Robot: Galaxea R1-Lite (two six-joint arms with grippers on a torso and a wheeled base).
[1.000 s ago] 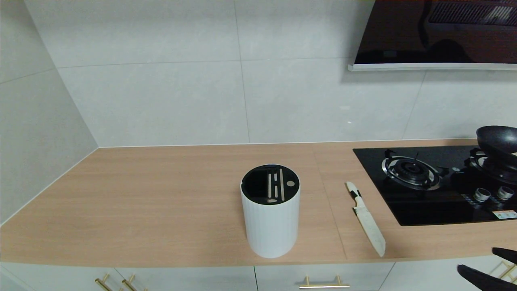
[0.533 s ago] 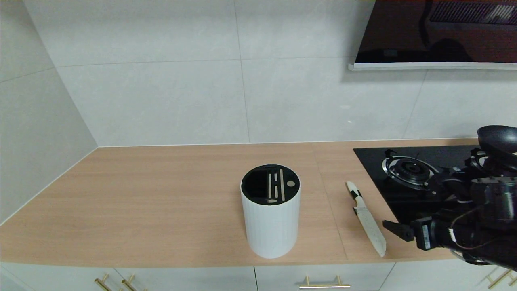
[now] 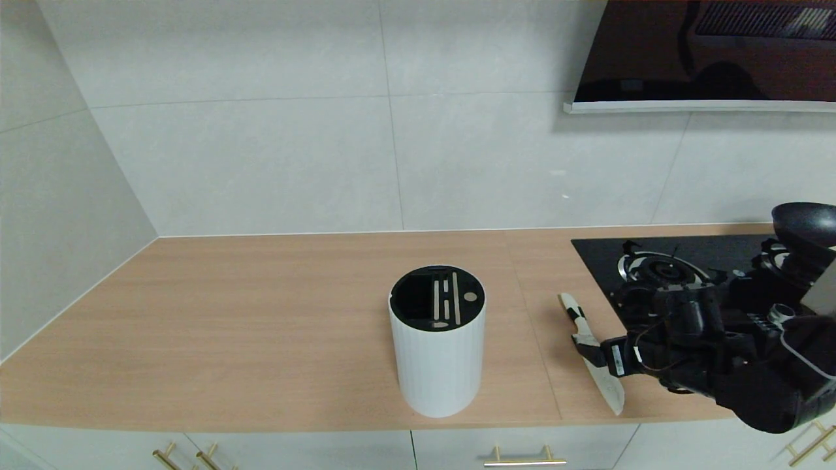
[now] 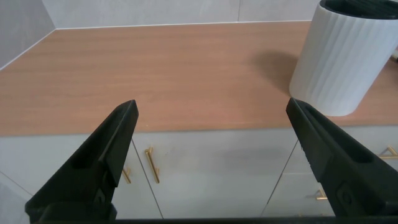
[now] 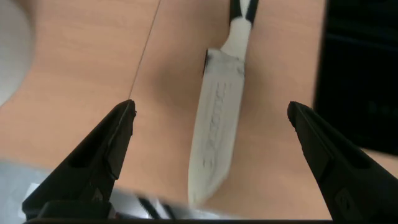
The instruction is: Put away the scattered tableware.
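Head view first: the knife (image 3: 588,346) lies flat on the counter (image 3: 261,313), between the white holder (image 3: 437,356) and the stove (image 3: 594,251). Its handle points at the wall and its tip sits right by the front edge. Our right gripper (image 3: 604,358) hangs over the blade near where it meets the handle. From here we can't tell if it's touching.

Left wrist view: the left gripper (image 4: 208,162) is spread wide with nothing in it, parked out in front of the cupboard doors below the counter edge. The holder (image 4: 339,59) is off to one side.

Right wrist view: this is the useful one. The right gripper (image 5: 211,162) has its fingers far apart and nothing between them but air, and the knife (image 5: 217,130) lies lengthwise down the gap, well short of either finger.

How we reckon it'll handle: stiff, light, thin, and the blade hugs the counter, so there's barely any edge to pinch and it looks slick enough to skate away. The handle is thicker and safer, so we'd grab across it near the black band. We'd also keep a firm hold, since it has to be tipped point-down into one of the holder's slots.
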